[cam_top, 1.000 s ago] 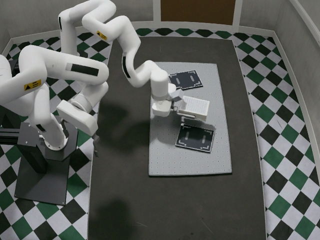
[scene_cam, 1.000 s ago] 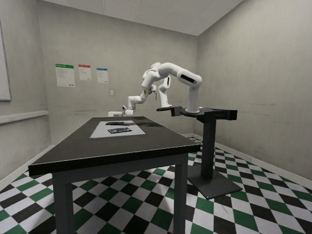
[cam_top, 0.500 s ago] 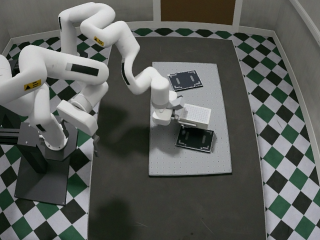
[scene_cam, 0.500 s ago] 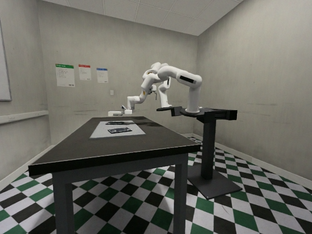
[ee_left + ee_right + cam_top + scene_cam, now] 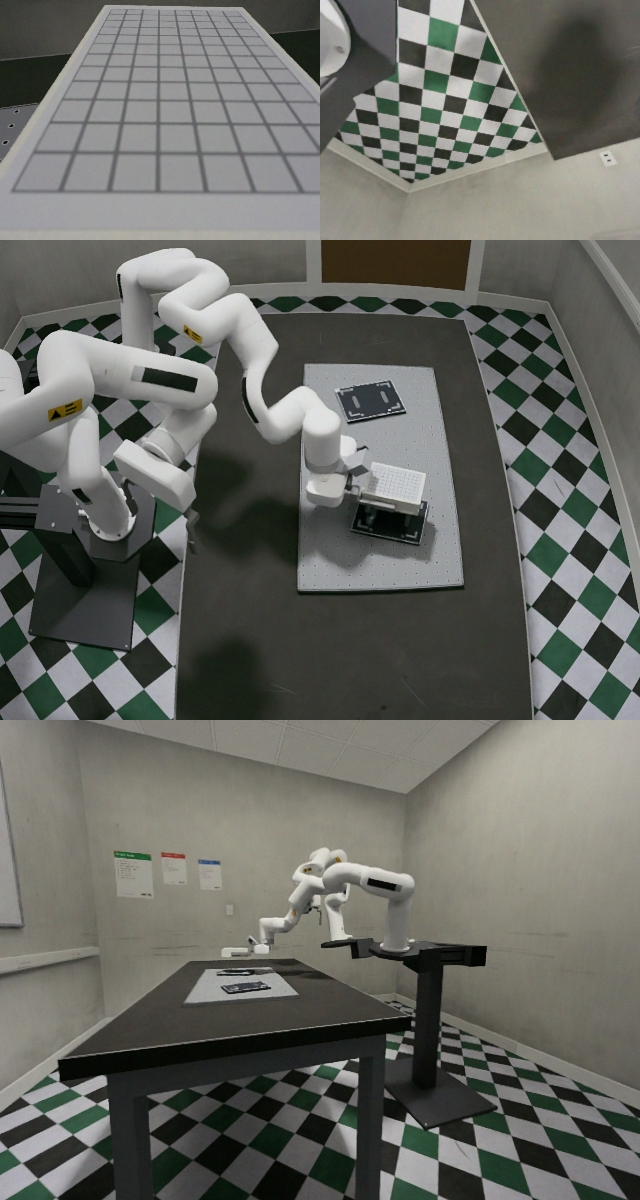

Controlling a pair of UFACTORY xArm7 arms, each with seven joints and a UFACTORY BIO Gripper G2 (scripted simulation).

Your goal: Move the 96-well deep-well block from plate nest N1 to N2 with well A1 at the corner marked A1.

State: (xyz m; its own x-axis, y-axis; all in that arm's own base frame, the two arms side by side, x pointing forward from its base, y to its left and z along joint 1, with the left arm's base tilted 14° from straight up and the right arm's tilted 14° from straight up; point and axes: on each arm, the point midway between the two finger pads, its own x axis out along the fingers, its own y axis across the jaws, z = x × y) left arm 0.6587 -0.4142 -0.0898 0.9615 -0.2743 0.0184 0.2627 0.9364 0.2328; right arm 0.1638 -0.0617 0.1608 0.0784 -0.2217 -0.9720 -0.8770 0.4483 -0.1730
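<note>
The white deep-well block (image 5: 395,482) (image 5: 234,951) (image 5: 160,112) is held in the air over nest N2 (image 5: 388,524) (image 5: 235,973), right of centre in the top view, its gridded top upward. The left gripper (image 5: 373,499) (image 5: 251,950) is closed on it. Nest N1 (image 5: 370,400) (image 5: 246,987) lies above, toward the upper right, on the same perforated board (image 5: 330,562) (image 5: 206,994). At the frame's left, the right gripper (image 5: 192,533) (image 5: 320,916) stands fully open, holding nothing.

The block (image 5: 397,486) (image 5: 235,951) (image 5: 160,110), white and boxy with a dark grid across its top, is held in the air above the right-hand nest (image 5: 391,525) (image 5: 227,973), partly covering it from overhead. Both nests are flat dark plates with pale corner marks, lying apart and at different angles on the grey board; the left-hand nest (image 5: 370,401) (image 5: 245,987) holds nothing.
</note>
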